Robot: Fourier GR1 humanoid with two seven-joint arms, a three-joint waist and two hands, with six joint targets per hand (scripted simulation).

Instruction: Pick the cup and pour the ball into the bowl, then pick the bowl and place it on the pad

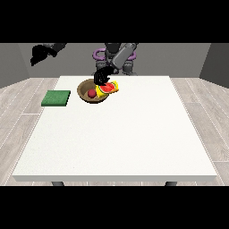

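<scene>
A broad, rectangular white table [120, 134] with a smooth matte top fills the front view; two dark legs show below its near edge. At the far side stands the robot's grey torso [120, 56], rounded and metallic in finish, with purple rings at its hips.

The hand at the view's right [102, 77], black and glossy, has its fingers curled round the yellow cup [108, 88]. The cup is a short cylinder with a red print, tipped on its side so that its open mouth faces the bowl, directly beneath the fingers. Its rim lies over the edge of the brown bowl [83, 92], a shallow round vessel with a wood-like tone and a darker hollow. Whether cup and bowl touch cannot be told.

The red ball [91, 93], a small smooth sphere, rests inside the bowl, just below and to the view's left of the fingers and beside the cup's mouth.

The green pad [56, 98], a flat rectangular slab with a faintly grainy surface, lies on the table near its left edge, well apart from the curled fingers and clear of the bowl.

The hand at the view's left [39, 53] hangs raised beyond the table's far-left corner, well above the pad; how its fingers lie cannot be told.
</scene>
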